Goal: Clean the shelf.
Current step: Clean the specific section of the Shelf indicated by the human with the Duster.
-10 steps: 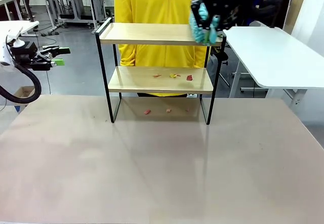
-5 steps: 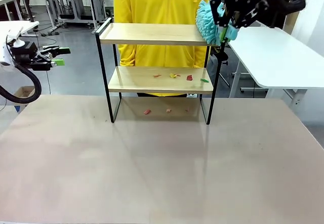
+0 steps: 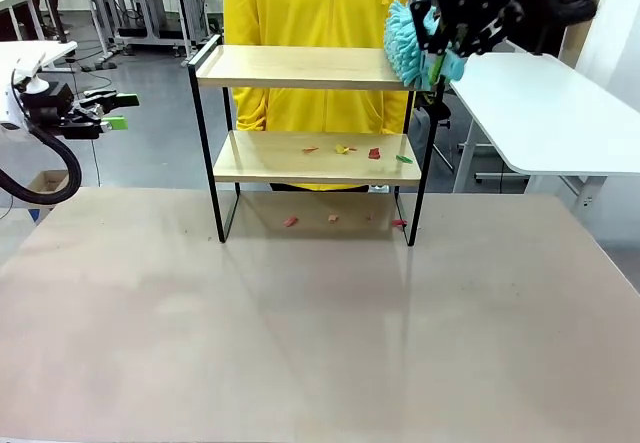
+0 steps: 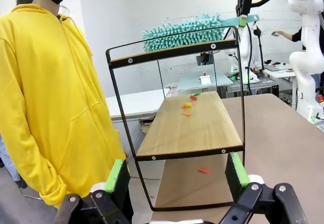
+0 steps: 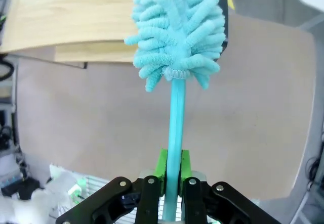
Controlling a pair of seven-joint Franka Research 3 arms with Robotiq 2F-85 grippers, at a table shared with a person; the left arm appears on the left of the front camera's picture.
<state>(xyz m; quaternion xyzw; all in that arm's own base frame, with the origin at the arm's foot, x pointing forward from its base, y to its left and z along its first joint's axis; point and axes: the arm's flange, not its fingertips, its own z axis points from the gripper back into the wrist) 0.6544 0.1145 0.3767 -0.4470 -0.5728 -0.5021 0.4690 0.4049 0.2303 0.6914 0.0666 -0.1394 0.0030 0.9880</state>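
The shelf stands at the table's far side, with small scraps on its lower board. My right gripper is shut on the handle of a teal fluffy duster. The duster's head rests at the right end of the top board. In the right wrist view the duster rises from my right gripper over the top board. My left gripper hangs open off to the left. The left wrist view looks between my left gripper at the shelf end-on, with the duster on top.
A person in a yellow hoodie stands right behind the shelf. Coloured scraps lie on the table under the shelf, one beside its right leg. A white side table stands to the right. The near tabletop is bare.
The duster swept right to the end of the top board. A green scrap dropped onto the lower board and a red one onto the table by the right leg. The left arm stayed still.
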